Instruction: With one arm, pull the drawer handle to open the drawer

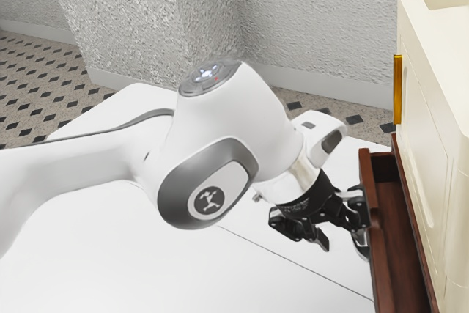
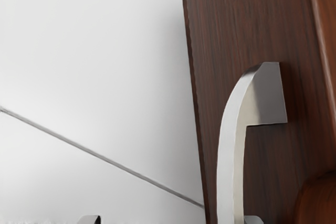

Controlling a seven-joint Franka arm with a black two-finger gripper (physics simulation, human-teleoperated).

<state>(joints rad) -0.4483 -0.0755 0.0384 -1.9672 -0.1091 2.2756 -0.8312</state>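
Note:
The black gripper (image 1: 342,240) is at the front of the brown drawer (image 1: 396,251), its fingers spread apart. In the wrist view, two fingertips of the gripper (image 2: 172,220) show far apart; one is tucked beside the silver handle (image 2: 230,166), on the drawer-front side, and the other stands well away over the white surface. The curved handle is fixed to the dark wood drawer front (image 2: 220,19). Seen from outside, the drawer sticks out from the cream cabinet (image 1: 429,137), its hollow inside visible. Part of the handle (image 1: 361,245) shows behind the gripper.
A white tabletop (image 1: 183,269) with a thin dark seam lies under the arm and up to the drawer front. An orange-yellow strip (image 1: 397,89) is on the cabinet above the drawer. A textured wall (image 1: 322,20) rises behind the table.

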